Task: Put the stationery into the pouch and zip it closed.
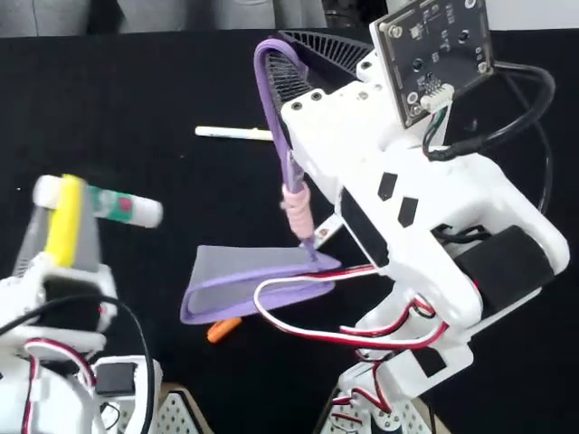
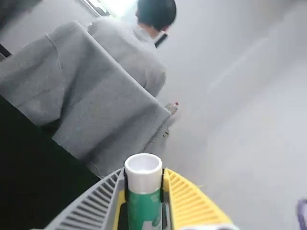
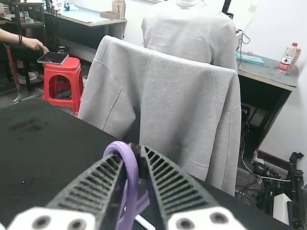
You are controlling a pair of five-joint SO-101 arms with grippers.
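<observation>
One black tabletop is carrying the lot. There are two arms. The right pincer is clamping down on the purple strap of the one pouch. The pouch is sagging onto the tabletop near centre, a bit toward 6 o'clock. The left pincer is gripping the one glue stick, out at 9 o'clock from the pouch. One white pen is lying around 11 o'clock of the pouch, with one end disappearing behind the strap. One orange thing is poking out from under the pouch's 6 o'clock edge, mostly hidden, so I can't tell what it is.
</observation>
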